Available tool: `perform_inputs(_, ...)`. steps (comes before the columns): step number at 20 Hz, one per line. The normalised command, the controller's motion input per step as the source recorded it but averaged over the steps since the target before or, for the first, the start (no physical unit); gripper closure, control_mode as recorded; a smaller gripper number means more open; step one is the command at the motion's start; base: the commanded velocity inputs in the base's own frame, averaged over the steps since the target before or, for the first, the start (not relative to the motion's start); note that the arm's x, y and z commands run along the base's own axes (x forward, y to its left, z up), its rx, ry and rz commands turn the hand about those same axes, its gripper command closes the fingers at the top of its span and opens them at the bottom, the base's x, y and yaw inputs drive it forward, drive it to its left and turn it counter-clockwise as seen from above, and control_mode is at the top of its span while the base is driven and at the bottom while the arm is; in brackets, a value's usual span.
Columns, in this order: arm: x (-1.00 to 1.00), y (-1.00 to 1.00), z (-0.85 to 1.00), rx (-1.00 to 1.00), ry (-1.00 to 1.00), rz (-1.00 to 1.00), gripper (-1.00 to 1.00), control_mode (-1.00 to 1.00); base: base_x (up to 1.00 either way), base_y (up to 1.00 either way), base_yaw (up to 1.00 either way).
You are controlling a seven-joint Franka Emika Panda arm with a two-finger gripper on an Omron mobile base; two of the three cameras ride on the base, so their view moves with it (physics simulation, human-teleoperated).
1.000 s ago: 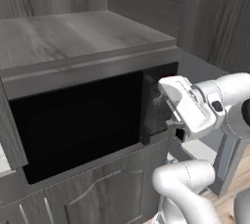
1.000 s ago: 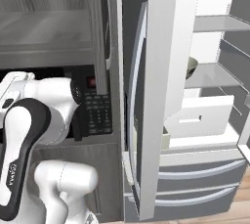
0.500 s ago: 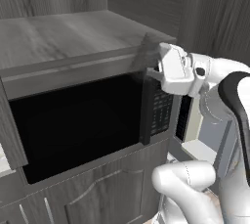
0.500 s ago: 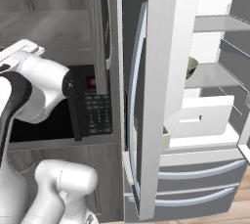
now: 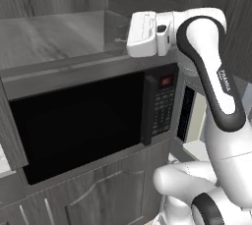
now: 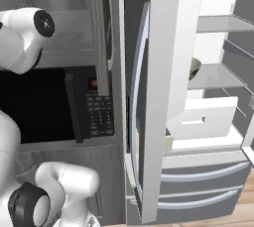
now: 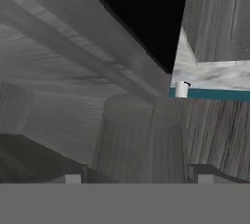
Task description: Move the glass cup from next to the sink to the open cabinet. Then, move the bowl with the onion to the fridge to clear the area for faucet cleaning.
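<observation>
The fridge (image 6: 218, 23) stands open at the right, its door (image 6: 158, 97) swung toward me. On a middle shelf sits the bowl (image 6: 194, 68), partly covered by the door's edge. The onion is hidden. My white hand (image 5: 145, 33) is raised level with the top of the black-fronted microwave (image 5: 83, 121), far from the bowl. In the hand view the gripper (image 7: 139, 179) is open, its two dark tips wide apart with the see-through glass cup between them. The sink and faucet are out of view; the open cabinet is above the microwave.
The microwave's keypad (image 6: 99, 114) faces me beside the fridge door. Grey arched-panel base cabinets (image 5: 108, 197) run below it. Fridge drawers (image 6: 198, 186) sit low at the right. The hand view looks past the microwave to a small pale cylinder (image 7: 181, 89) on a counter edge.
The arm has swung up and to the left, lifting the hand from in front of the microwave's right side to its top edge. The bowl has stayed on the fridge shelf.
</observation>
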Motion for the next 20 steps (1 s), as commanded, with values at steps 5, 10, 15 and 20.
perform_inputs(5, 0.12, 0.03, -0.15, -0.06, 0.11, -0.01, 1.00, -1.00, 0.00, 0.00, 0.00)
perform_inputs(10, 0.58, 0.00, -0.36, 0.01, 0.02, -0.16, 1.00, -1.00, 0.00, 0.00, 0.00)
perform_inputs(15, 0.67, 0.06, -0.23, 0.01, 0.00, -0.28, 1.00, -1.00, 0.00, 0.00, 0.00)
perform_inputs(20, 0.70, 0.09, 0.00, 0.02, 0.07, -0.29, 1.00, -1.00, 0.00, 0.00, 0.00)
